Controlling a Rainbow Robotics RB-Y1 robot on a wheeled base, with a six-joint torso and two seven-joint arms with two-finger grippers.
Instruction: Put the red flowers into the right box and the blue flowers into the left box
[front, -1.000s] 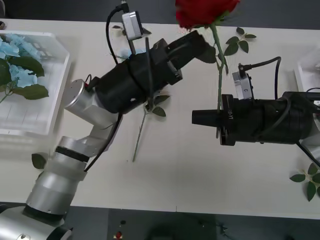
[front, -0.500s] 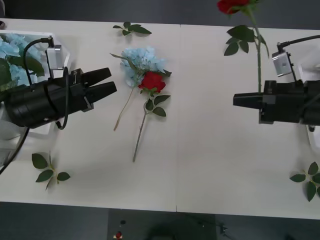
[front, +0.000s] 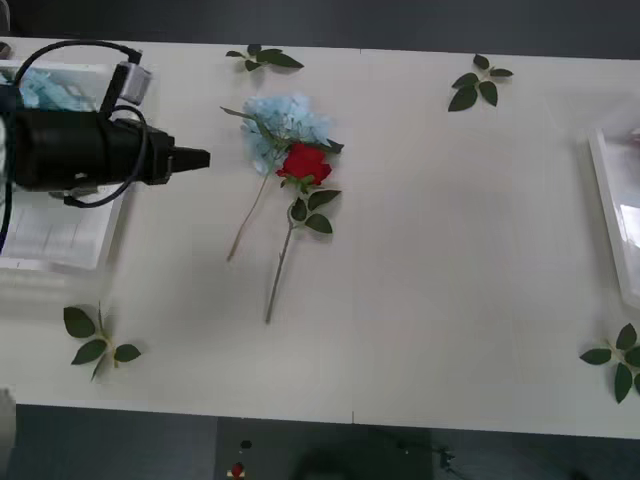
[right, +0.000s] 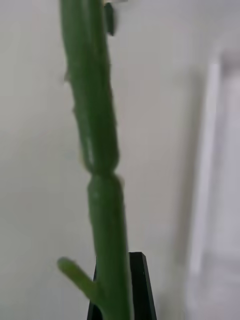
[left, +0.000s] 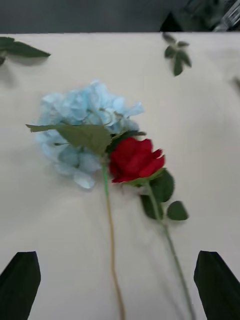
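Note:
One red flower (front: 305, 163) lies mid-table, its bloom touching a blue flower (front: 285, 125) just behind it. The left wrist view has the same red flower (left: 135, 160) and blue flower (left: 85, 125) ahead of my open left gripper (left: 117, 257). In the front view that left gripper (front: 195, 158) hovers at the left box's (front: 60, 240) inner edge, pointing at the pair. Blue flowers (front: 40, 88) lie in that box. My right gripper (right: 120, 285) is shut on a thick green stem (right: 97, 125); its bloom is out of view. The right box (front: 615, 215) sits at the right edge.
Loose green leaf sprigs lie at the back (front: 265, 57), back right (front: 480, 85), front left (front: 98, 340) and front right (front: 618, 360). A white raised rim (right: 205, 175) shows beside the held stem. The table between the flower pair and the right box is mostly bare.
The left arm pulled back to the left, over the left box. The right arm carried its red rose rightward and left the front view.

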